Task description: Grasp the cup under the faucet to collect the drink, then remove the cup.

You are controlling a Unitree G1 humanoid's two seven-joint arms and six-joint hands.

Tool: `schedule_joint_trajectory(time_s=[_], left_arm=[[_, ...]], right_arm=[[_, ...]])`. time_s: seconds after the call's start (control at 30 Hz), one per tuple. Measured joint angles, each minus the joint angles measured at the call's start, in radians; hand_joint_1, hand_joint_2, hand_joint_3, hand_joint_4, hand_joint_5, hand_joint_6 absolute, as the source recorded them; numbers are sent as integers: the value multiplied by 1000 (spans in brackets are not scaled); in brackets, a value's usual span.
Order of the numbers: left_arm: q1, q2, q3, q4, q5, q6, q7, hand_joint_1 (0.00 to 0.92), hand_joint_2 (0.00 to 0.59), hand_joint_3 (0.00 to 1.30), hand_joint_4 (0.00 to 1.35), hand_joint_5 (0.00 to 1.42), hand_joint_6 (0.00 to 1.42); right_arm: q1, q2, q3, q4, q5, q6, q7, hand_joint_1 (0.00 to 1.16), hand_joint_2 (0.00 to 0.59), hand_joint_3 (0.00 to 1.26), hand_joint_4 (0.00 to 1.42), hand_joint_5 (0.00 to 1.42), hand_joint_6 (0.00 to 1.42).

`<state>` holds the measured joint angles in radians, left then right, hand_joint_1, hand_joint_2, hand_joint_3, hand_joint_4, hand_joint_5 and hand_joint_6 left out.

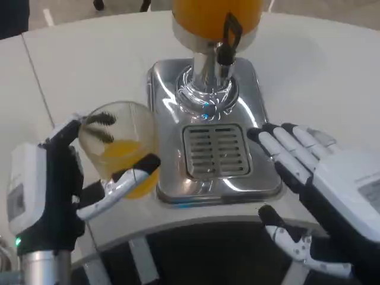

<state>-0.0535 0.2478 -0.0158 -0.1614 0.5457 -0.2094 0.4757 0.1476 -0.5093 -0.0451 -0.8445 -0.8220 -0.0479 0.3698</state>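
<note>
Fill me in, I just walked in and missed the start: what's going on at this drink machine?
The robot's left hand holds a clear cup with some orange drink in the bottom. The cup is off to the left of the dispenser's drip tray, not under the faucet, so it looks like the drink has been collected and the cup taken away. The right hand is open, fingers spread, by the right edge of the silver base, holding nothing. The tank above holds orange juice.
</note>
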Motion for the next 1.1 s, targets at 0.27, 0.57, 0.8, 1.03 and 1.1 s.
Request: schedule_joint_trajectory(time_s=[0.27,0.57,0.8,1.03,1.1], left_arm=[[114,-6,16,-116,-12,-40,-56,588,57,1153,1133,1424,1424],[240,-25,30,-231,-32,-61,-142,588,58,1148,1133,1424,1424],[337,-31,12,-300,-28,-131,-185,589,58,1148,1133,1424,1424],[371,-30,18,-309,-25,-173,-206,594,60,1148,1133,1424,1424],[379,-34,19,-321,-26,-173,-211,595,60,1148,1133,1424,1424]], right_arm=[[95,26,-38,-64,13,-59,-4,252,578,0,0,0,0],[181,61,-79,-122,63,-103,-3,46,574,0,0,0,0],[235,58,-152,-151,118,-143,6,24,586,0,0,0,0],[318,73,-185,-183,153,-197,6,28,586,0,0,0,0],[321,76,-186,-183,153,-198,6,29,586,0,0,0,0]])
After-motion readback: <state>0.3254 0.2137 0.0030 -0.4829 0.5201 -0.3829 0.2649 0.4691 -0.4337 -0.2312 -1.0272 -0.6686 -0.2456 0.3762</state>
